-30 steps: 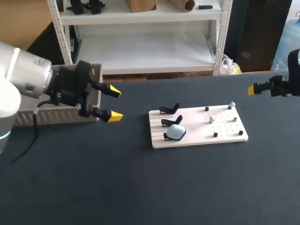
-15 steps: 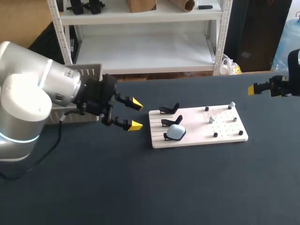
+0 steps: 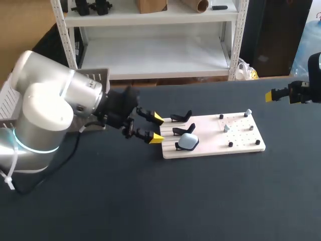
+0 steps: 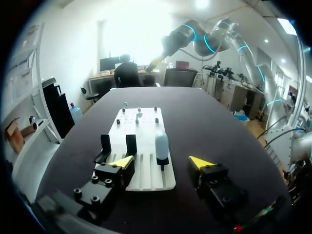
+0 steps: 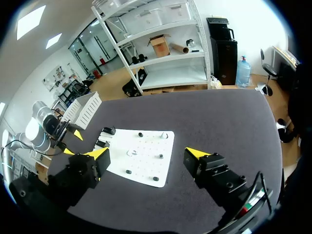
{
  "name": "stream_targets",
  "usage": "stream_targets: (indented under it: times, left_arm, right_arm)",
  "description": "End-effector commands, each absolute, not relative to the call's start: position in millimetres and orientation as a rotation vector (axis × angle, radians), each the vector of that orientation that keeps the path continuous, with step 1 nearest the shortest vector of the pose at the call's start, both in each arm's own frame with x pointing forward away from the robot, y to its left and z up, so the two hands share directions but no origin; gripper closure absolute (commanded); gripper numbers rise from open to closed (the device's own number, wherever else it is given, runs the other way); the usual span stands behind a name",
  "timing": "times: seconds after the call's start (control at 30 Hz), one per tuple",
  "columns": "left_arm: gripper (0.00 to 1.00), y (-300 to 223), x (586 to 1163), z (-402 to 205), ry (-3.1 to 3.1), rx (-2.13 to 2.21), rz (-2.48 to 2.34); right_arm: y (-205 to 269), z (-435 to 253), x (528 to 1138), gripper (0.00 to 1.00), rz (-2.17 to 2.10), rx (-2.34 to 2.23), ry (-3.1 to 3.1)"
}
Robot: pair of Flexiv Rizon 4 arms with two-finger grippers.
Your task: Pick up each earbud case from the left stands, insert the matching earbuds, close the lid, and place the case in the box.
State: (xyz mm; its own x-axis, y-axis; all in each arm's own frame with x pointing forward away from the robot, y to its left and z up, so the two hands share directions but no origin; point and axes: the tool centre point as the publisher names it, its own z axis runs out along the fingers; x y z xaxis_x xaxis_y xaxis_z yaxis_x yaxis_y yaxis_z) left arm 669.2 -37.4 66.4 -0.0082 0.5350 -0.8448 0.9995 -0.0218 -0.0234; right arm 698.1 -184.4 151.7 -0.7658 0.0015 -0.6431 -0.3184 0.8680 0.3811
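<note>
One earbud case (image 3: 188, 141) sits on the nearest stand (image 3: 178, 146) of the board (image 3: 210, 140) as my left gripper (image 3: 157, 127), fingers spread, hovers just beside it. Too low an approach, I judge, could clip the stand and topple the case.

A dark matte tabletop (image 3: 210, 201) is seen, its surface plain and even from the near edge to the far one. Two things are borne directly by it. A pale rectangular board (image 3: 205, 134) is laid flat right of the middle, toward the far side, with its long sides running roughly along the far edge. The board's left part is cut with parallel grooves, and its right part is marked with a grid of small holes. A white slatted plastic box (image 3: 99, 76) is set at the left far edge, well apart from the board; only parts of it are shown.
</note>
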Motion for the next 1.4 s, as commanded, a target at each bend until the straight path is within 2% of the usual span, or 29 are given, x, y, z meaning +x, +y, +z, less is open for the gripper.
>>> stream_targets:
  times: [0.03, 0.07, 0.17, 0.23, 0.53, 1.0, 1.4]
  left_arm:
    - [0.4, -44.4, 675.0, 59.9, 1.603, 1.629, -0.941]
    - [0.4, -45.6, 674.4, 58.5, 1.602, 1.629, -0.946]
    - [0.32, -48.0, 671.7, 54.5, 1.6, 1.625, -0.964]
    - [0.35, -49.2, 669.6, 52.0, 1.599, 1.619, -0.976]
    - [0.33, -55.7, 660.0, 42.6, 1.571, 1.61, -0.979]
    - [0.45, -69.0, 655.6, 31.7, 1.563, 1.584, -0.984]
    - [0.47, -79.0, 660.2, 27.7, 1.57, 1.568, -0.984]
  right_arm:
    - [-185.2, 150.6, 699.4, 0.0, 0.638, -0.232, 2.373]
    - [-185.2, 150.6, 699.4, 0.0, 0.638, -0.232, 2.373]
    - [-185.2, 150.6, 699.4, 0.0, 0.638, -0.232, 2.373]
    - [-185.2, 150.6, 699.4, 0.0, 0.638, -0.232, 2.373]
    - [-185.2, 150.6, 699.4, 0.0, 0.638, -0.232, 2.373]
    - [-185.2, 150.6, 699.4, 0.0, 0.638, -0.232, 2.373]
    - [-185.2, 150.6, 699.4, 0.0, 0.638, -0.232, 2.373]
